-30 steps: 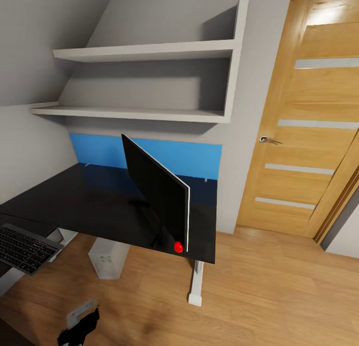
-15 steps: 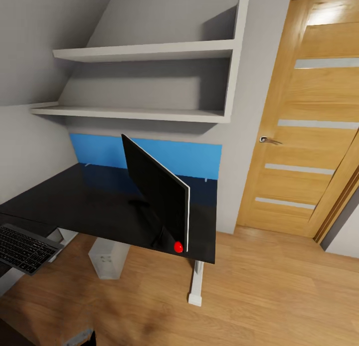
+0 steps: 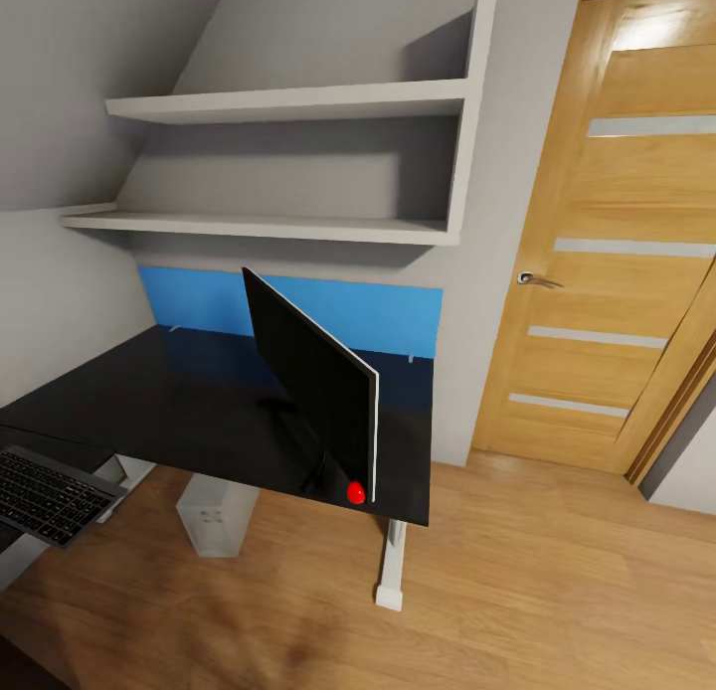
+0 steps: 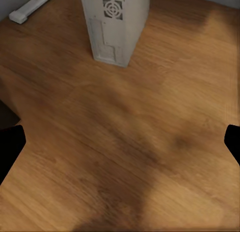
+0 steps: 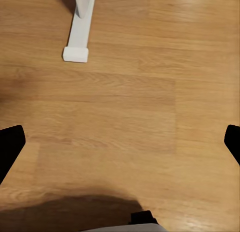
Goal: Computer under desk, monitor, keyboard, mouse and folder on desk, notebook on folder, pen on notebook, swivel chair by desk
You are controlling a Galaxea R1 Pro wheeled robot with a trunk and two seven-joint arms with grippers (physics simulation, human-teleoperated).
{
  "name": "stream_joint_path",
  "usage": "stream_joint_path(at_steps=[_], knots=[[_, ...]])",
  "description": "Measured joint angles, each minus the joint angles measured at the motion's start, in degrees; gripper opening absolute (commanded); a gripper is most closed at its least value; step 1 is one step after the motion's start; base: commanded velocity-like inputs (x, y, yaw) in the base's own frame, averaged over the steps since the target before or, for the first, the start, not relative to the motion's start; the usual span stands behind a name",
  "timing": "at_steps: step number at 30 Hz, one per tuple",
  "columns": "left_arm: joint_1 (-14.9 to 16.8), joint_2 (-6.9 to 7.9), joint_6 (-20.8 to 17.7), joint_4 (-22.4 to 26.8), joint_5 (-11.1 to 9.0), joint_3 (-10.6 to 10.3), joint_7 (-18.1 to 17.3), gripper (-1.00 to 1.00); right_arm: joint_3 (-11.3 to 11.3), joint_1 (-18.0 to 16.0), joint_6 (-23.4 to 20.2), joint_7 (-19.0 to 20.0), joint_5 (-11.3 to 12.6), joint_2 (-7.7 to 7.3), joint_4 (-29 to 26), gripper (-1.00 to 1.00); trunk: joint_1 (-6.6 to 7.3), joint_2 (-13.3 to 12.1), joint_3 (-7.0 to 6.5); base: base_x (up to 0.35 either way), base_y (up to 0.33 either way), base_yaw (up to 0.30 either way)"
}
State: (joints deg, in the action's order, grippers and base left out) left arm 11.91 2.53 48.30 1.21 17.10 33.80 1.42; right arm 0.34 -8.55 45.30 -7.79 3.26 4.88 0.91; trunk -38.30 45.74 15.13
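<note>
From the head view, the monitor point(image 3: 313, 382) is already on the black desk point(image 3: 169, 402), turned edge-on and sitting right near the front corner, with a red mouse point(image 3: 355, 492) at its base just at the desk's front edge. The keyboard point(image 3: 50, 493) pokes in at the lower left, lower than the desk top; can't tell what it's resting on. The computer point(image 3: 214, 516) tower stands on the floor under the desk, so that bit looks done. My guess is the step in hand is going for the keyboard, and I'd line the base up square to it first, then come in low and grip it by a long edge so it doesn't tip, and set it down well back from the desk edge, beside the monitor. Careful with that mouse, one bump and it's off the corner. The left wrist view gives what the head cam can't: the computer's vented rear panel up close and the left gripper point(image 4: 120, 142) spread wide over bare wooden floor point(image 4: 125, 142), holding nothing. The right wrist view adds the white desk foot point(image 5: 80, 31), and the right gripper point(image 5: 120, 142) is likewise wide open and empty above the floor.
</note>
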Motion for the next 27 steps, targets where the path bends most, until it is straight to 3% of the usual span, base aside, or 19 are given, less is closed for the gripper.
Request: stream_joint_path(at_steps=[10, 27], knots=[[-0.87, 0.14, 1.01, 0.00, 0.53, 0.08, 0.37, 1.00, -0.06, 0.00, -0.06, -0.01, 0.08, -0.28, -0.01, 1.00, 0.00, 0.00, 0.00, 0.000, 0.000, 0.000], [-1.06, 0.18, -4.14, 0.01, 0.57, 0.11, 0.69, 1.00, -0.14, 0.00, -0.18, -0.04, 0.15, -0.33, -0.04, 1.00, 0.02, 0.01, 0.00, 0.048, 0.000, 0.000]])
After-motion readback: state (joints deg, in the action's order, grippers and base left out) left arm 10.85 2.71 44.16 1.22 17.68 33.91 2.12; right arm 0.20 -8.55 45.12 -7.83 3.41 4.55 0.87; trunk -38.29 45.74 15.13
